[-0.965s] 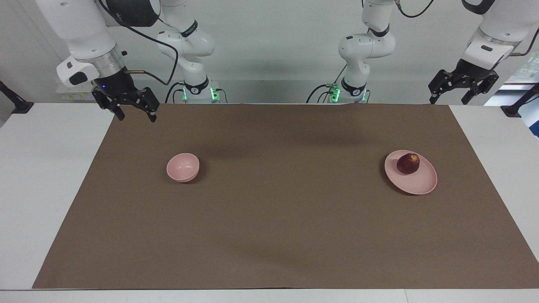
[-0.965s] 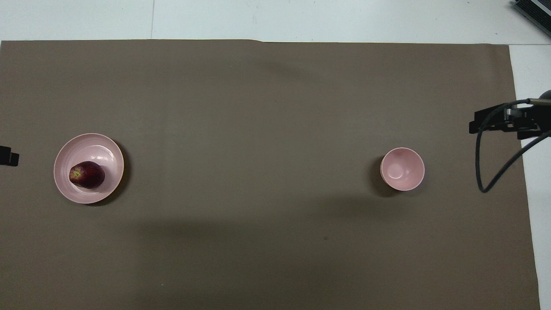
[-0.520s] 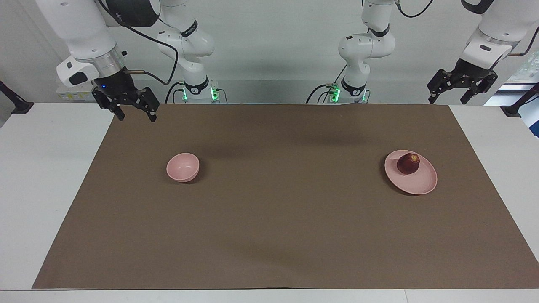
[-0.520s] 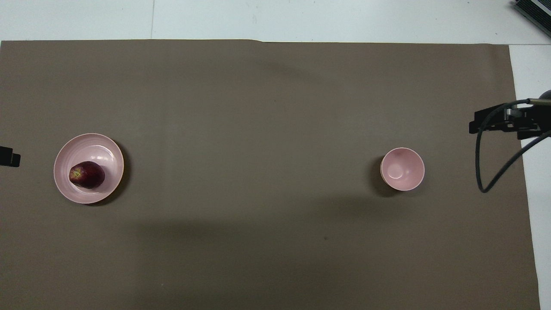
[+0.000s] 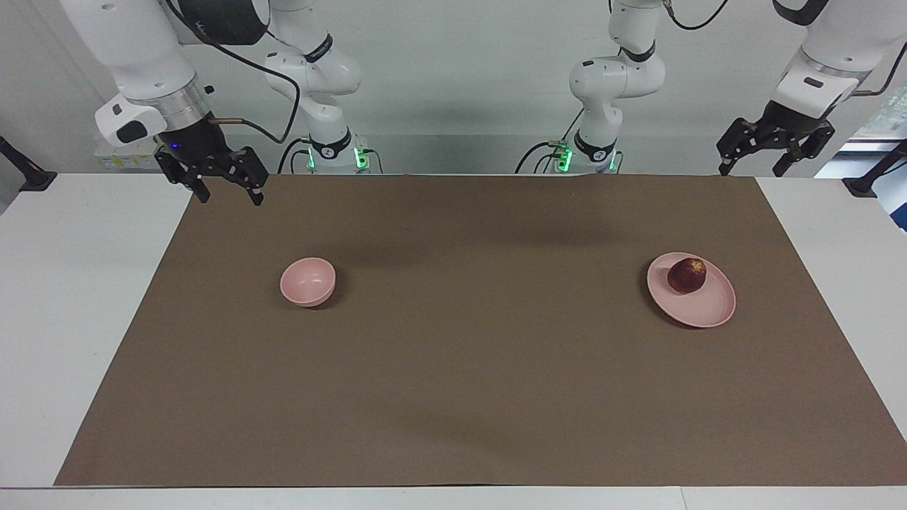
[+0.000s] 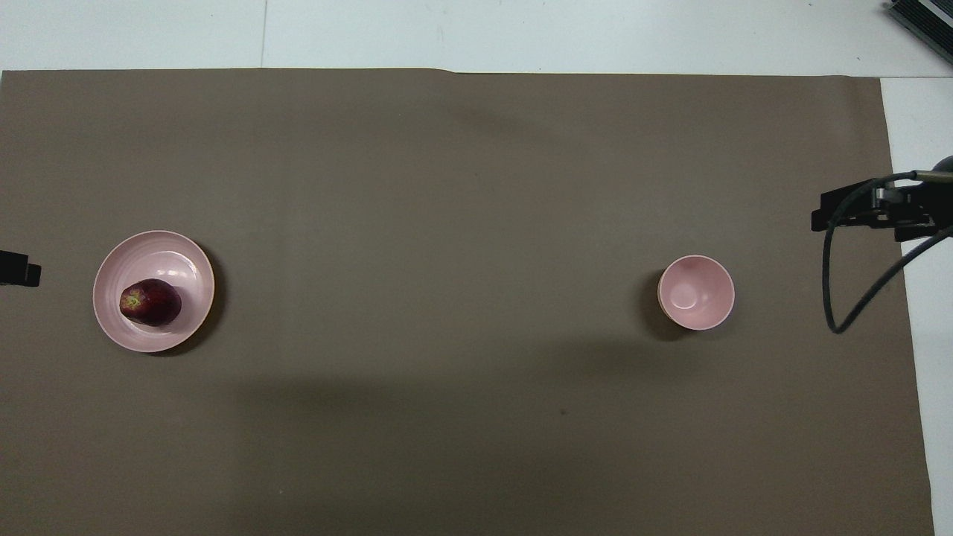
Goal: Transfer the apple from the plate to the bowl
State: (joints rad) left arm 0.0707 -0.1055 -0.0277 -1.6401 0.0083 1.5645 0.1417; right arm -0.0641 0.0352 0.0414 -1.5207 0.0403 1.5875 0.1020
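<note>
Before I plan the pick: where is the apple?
The apple lies on the plate, toward the left arm's end of the table, on the plate's part nearer the robots.

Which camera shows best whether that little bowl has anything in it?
The overhead view: it looks straight down into the bowl, showing its whole pink inside bare. The facing view shows the bowl slantwise, so its near wall hides part of the inside.

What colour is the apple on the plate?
Dark red apple with a yellowish patch at its stem end; clearest in the overhead view, on the pale pink plate.
</note>
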